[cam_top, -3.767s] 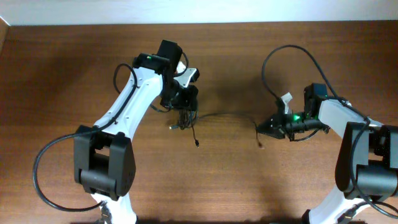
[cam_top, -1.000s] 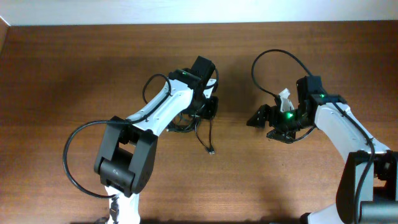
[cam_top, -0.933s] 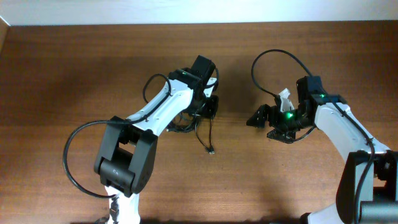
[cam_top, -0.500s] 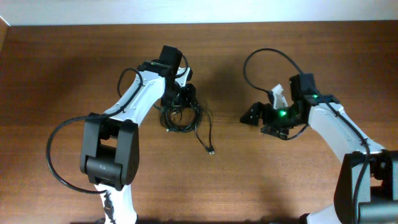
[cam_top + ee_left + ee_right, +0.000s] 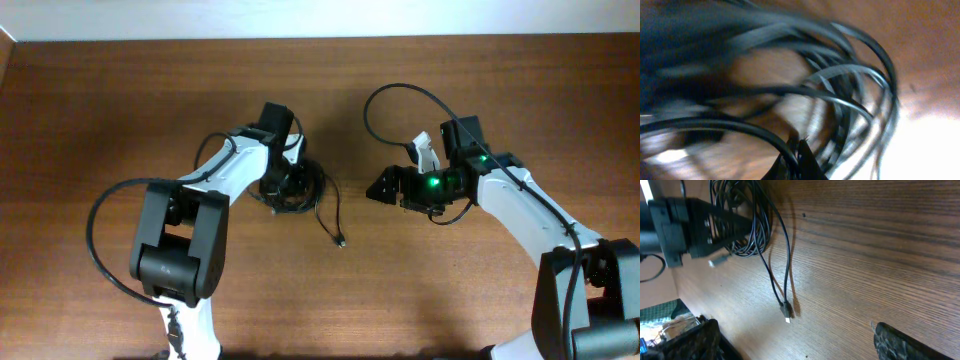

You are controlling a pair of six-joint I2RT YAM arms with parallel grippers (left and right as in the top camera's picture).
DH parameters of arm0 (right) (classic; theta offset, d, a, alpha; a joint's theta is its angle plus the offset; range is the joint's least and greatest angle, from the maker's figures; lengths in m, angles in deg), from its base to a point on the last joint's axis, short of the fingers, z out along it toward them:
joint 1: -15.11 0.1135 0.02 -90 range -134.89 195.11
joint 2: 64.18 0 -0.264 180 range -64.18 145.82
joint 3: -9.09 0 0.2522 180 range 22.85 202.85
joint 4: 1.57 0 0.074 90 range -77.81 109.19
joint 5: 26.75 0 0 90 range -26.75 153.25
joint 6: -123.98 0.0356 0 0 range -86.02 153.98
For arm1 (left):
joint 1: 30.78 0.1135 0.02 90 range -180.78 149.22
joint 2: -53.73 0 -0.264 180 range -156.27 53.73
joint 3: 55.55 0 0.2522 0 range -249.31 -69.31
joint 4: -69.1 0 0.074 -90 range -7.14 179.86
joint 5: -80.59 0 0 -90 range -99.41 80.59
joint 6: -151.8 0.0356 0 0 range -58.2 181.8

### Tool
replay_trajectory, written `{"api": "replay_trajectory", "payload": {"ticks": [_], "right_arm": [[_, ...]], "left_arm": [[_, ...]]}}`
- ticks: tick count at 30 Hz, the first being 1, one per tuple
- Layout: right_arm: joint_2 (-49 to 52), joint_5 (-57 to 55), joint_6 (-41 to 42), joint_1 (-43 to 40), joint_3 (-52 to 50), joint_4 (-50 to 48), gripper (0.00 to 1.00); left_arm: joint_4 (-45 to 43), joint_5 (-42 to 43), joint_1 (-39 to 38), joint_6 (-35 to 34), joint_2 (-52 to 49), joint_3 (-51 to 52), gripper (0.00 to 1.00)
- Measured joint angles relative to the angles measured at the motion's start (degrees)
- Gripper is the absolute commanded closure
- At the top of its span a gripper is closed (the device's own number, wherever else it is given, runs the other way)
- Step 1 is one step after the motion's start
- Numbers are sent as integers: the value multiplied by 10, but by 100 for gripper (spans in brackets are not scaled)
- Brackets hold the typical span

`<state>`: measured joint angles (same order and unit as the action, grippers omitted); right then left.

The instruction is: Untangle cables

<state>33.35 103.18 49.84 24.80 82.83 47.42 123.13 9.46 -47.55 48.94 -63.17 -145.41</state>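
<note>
- In the overhead view, the cables were seen coiled on the table just left of the frame's centre. Two loose strands ran down to a plug at the coil's lower right.
- The left gripper was lowered into the coil. The right gripper was pointed left at it, spread wide and well apart from it.
- In the left wrist view, only blurred loops of the cables were seen. The left gripper was pressed together, but whether a strand was pinched could not be told. Had several loops been caught, a pull would likely have tightened the tangle or dragged the whole coil.
- In the right wrist view, the left gripper was seen at the cables in the upper left. The plug lay flat just above the open right gripper. A thin, flat strand could be missed, or the table scraped.
</note>
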Motion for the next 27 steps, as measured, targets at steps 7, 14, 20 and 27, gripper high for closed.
{"api": "replay_trajectory", "payload": {"ticks": [7, 14, 20, 27], "right_arm": [[0, 0, 0, 0, 0, 0, 1], [0, 0, 0, 0, 0, -11, 2], [0, 0, 0, 7, 0, -35, 2], [0, -36, 70, 76, -3, -181, 1]], "left_arm": [[146, 65, -31, 143, 0, 9, 100], [84, 2, -20, 105, 93, 15, 85], [40, -117, -17, -19, 88, 14, 70], [-34, -132, -10, -45, 65, 14, 65]]}}
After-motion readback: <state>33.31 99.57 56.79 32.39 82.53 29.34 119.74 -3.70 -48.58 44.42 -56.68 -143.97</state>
